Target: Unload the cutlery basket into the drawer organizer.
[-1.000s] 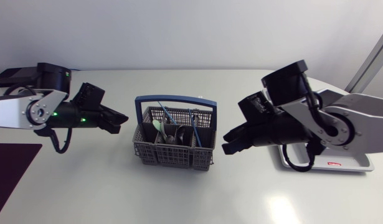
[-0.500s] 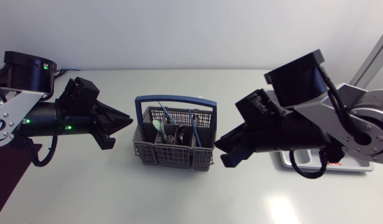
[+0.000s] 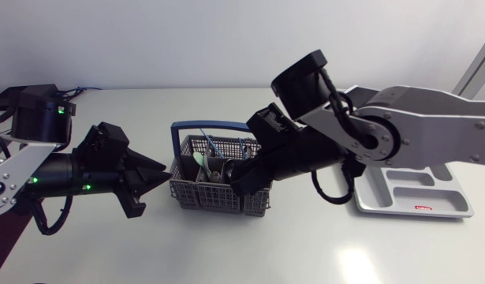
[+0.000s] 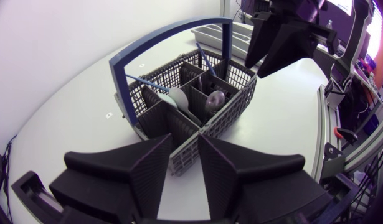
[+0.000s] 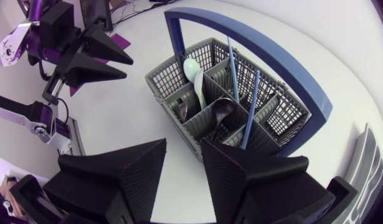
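Centrally, grey basket [image 3: 218, 197] w/ spoons [image 5: 221, 109], blue-handled utensils [image 5: 251, 102], organizer [image 3: 408, 197] at rt

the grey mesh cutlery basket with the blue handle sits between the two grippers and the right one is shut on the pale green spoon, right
Not quite: the right gripper is open and holds nothing. The pale green spoon stands in the grey mesh cutlery basket, as the right wrist view shows. The basket does sit between the two grippers.

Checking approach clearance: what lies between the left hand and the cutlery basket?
Nothing. In the head view, only a narrow strip of bare table separates the open left hand from the near wall of the cutlery basket.
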`<control>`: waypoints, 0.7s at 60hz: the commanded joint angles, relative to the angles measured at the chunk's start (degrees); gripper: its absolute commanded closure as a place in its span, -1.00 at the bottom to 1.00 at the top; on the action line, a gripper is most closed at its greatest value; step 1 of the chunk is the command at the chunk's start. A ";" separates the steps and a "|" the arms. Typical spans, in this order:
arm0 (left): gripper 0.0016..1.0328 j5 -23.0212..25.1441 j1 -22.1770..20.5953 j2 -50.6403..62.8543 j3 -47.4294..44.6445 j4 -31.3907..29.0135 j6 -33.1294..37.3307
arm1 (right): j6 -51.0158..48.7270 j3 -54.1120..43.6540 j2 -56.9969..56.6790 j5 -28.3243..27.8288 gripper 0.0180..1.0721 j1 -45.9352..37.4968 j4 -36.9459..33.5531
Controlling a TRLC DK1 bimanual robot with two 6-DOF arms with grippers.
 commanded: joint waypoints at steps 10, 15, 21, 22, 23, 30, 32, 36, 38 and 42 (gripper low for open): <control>0.25 -1.67 -3.05 -0.65 -0.84 -0.86 1.15 | 3.74 2.45 5.90 -0.88 0.14 1.20 3.48; 0.25 -2.99 -4.28 -0.57 -0.67 -0.95 1.06 | 4.79 3.07 7.04 -0.97 0.14 1.46 4.71; 0.22 -3.43 -5.25 -0.65 -0.58 -1.12 0.71 | 5.41 4.39 8.89 -1.67 0.14 1.46 5.68; 0.22 -3.43 -5.33 -0.65 -0.58 -1.12 0.53 | 5.67 4.56 9.24 -1.76 0.14 1.46 5.68; 0.22 -3.43 -5.42 -0.57 -0.58 -1.12 0.53 | 5.67 4.74 9.50 -1.93 0.14 1.46 5.68; 0.22 -3.60 -6.12 -0.57 -0.58 -1.12 0.44 | 6.29 5.79 11.61 -1.93 0.14 1.46 5.94; 0.22 -3.60 -6.12 -0.57 -0.58 -1.04 0.44 | 6.46 6.06 12.23 -2.02 0.14 1.46 6.11; 0.22 -3.60 -6.12 -0.57 -0.58 -0.86 0.44 | 6.99 6.32 13.11 -1.93 0.15 1.55 6.47; 0.22 -3.60 -6.12 -0.57 -0.58 -0.86 0.44 | 7.26 6.32 13.37 -1.93 0.16 1.55 6.55; 0.22 -3.60 -6.12 -0.65 -0.67 -0.68 0.53 | 7.69 6.41 13.72 -1.93 0.32 1.46 7.17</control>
